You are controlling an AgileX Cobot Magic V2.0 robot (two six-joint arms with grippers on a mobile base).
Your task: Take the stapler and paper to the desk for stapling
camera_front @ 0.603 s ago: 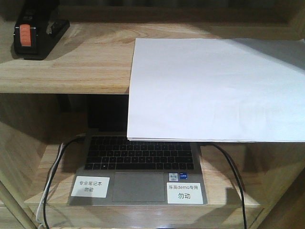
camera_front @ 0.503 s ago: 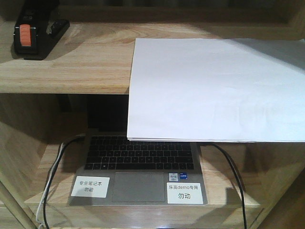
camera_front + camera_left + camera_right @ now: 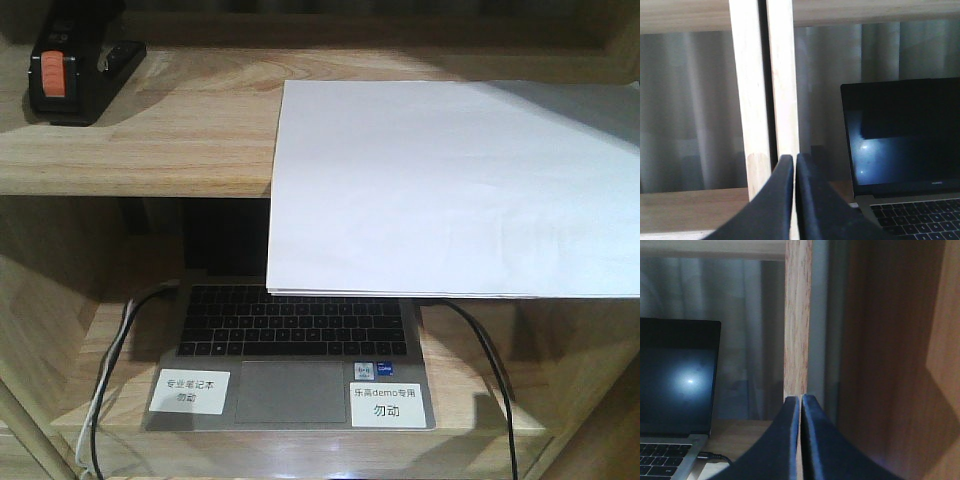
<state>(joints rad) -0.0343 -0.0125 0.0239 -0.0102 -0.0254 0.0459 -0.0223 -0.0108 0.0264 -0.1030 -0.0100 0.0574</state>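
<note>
Both arms idle, nothing held.
Left pincer (image 3: 794,159): fingers pressed together, nothing between them. It faces a post (image 3: 782,90), with the laptop (image 3: 900,140) at its 3 o'clock.
Right pincer (image 3: 800,400): fingers also together and empty, laptop at its 9 o'clock. Neither is near a target.
Stapler (image 3: 72,68): on the shelf (image 3: 150,140), at 10 o'clock in the front view, orange tab up. Likely rigid, dense, slick shell. I'd clamp across the long sides of the body, not on the tab.
Paper (image 3: 450,190): same shelf, 2 o'clock, well apart from the stapler. Its near edge overhangs the shelf lip above the laptop. Light and floppy; sheets will likely slide apart. Best hold is probably a pinch on the overhanging 6 o'clock edge, all sheets together, then a slow pull.
Surface for stapling is not in view.
</note>
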